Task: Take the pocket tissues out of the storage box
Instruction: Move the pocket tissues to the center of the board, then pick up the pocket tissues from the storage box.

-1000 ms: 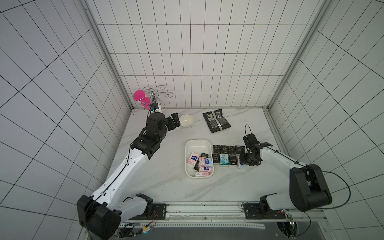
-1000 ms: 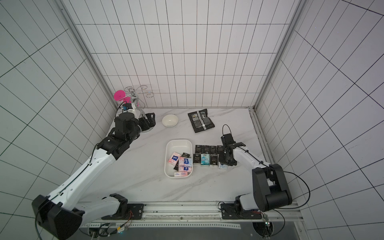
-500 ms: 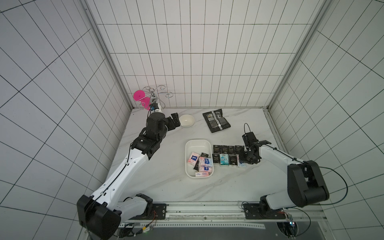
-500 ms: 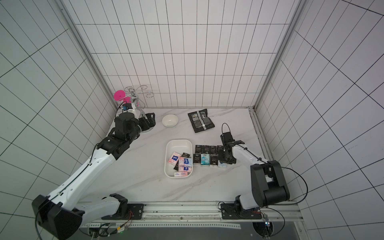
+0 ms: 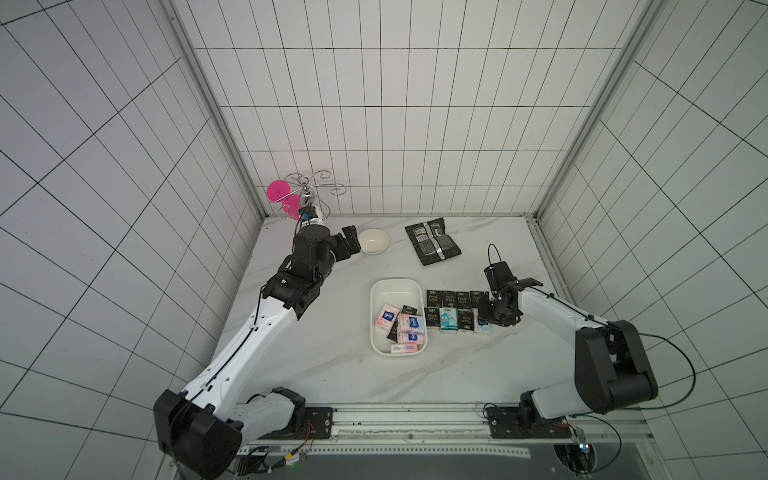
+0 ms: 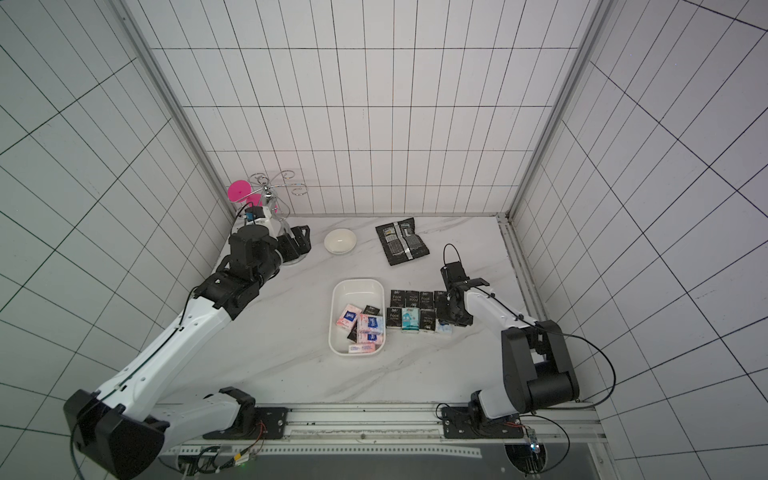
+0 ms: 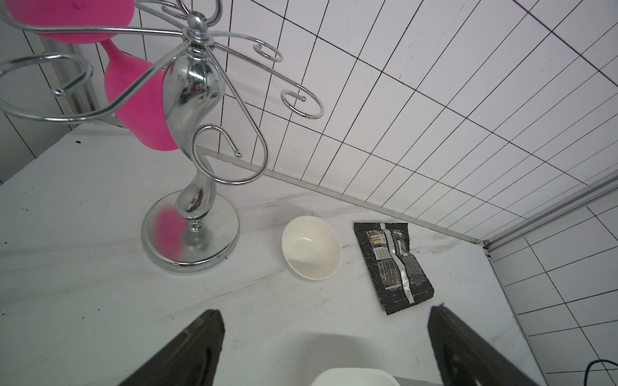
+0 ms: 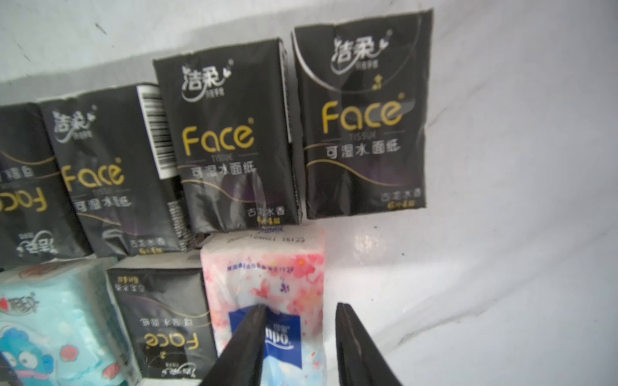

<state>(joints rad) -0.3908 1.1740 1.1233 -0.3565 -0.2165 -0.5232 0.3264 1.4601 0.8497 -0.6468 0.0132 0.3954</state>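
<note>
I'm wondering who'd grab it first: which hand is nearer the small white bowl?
Left. The left hand is right beside the white bowl, apart from it; the right hand is far off, over the pocket tissues.

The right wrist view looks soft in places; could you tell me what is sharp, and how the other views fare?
Right wrist view: black Face packets read clearly; teal packet and right gripper, near the lens, blurred; glare spot on the table. Left wrist view: chrome stand mirrors the pink glass. Both top views: tiled walls splay outward, light even.
</note>
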